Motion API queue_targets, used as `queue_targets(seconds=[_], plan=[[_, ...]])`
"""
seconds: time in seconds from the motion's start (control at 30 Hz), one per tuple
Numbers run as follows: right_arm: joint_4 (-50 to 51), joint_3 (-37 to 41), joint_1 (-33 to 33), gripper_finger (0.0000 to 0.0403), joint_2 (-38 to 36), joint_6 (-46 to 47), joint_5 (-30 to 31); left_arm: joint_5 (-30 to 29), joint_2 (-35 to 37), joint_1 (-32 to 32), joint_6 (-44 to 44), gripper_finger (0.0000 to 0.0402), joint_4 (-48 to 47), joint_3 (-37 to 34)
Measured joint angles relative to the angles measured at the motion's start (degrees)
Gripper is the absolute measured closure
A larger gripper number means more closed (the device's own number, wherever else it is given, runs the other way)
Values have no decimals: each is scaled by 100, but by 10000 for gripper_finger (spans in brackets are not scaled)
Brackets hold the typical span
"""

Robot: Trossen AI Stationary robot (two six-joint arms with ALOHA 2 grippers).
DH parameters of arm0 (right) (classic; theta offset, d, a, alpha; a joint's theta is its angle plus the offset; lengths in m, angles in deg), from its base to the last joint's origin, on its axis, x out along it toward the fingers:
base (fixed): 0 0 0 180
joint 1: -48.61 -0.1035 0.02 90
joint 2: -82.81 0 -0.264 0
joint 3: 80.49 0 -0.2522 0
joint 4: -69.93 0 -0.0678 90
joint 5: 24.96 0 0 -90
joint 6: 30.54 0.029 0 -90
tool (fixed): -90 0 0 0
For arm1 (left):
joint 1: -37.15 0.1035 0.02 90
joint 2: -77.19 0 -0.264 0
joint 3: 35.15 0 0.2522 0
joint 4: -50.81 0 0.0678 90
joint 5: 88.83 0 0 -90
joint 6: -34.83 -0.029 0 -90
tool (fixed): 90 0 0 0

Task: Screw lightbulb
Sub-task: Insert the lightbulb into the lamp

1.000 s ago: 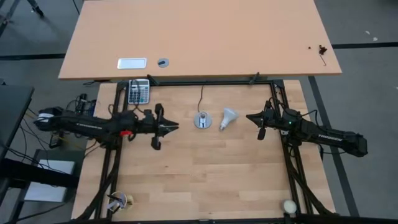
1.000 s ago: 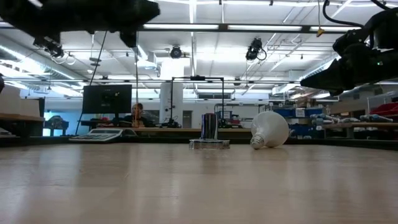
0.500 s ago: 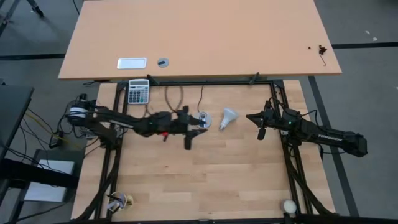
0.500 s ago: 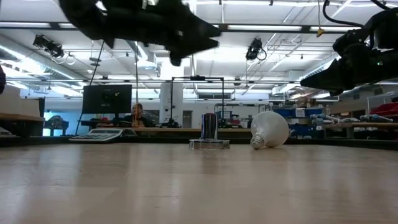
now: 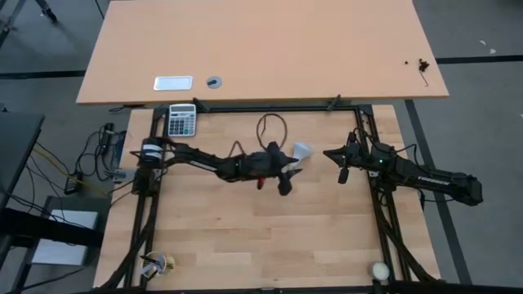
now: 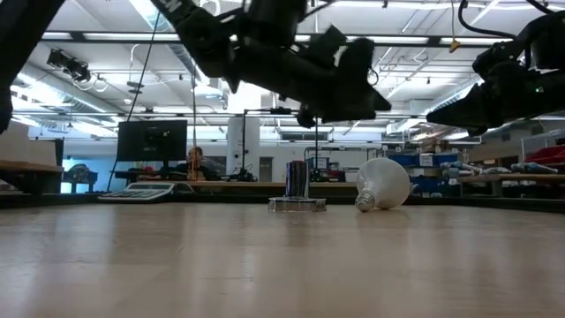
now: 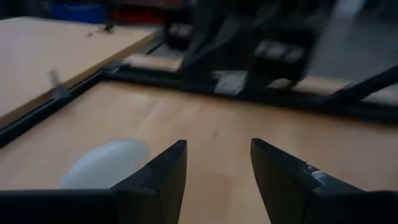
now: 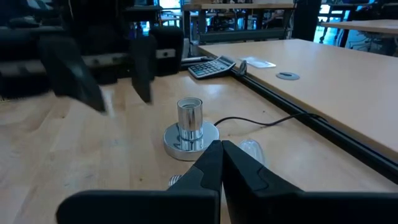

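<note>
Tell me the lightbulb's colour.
White; the lightbulb shows best in the low view, lying on the table.

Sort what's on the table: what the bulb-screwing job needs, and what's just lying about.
Needed: lightbulb; socket; left gripper, open above them.

Lying about: calculator; cream ball; right gripper, shut, waiting aside.

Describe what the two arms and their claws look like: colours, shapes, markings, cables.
Both arms are black, slim and jointed. The left arm has a small red patch near its wrist; the right arm carries pale lettering along its forearm. The left claw and right claw each have two dark, wedge-shaped fingers. Loose cables hang by the left arm's base.
</note>
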Motion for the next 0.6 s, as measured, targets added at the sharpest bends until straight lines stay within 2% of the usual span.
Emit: queue_targets(seconds=[0.17, 0.33, 0.6], plan=[[-30, 0, 0, 385, 0, 2, 2, -306, -371, 0, -59, 217, -991, 702], [-52, 0, 0, 385, 0, 2, 2, -998, -582, 20, -30, 217, -1757, 1085], [-152, 2, 0, 385, 2, 2, 2, -1051, -664, 329, 866, 217, -2042, 1140]])
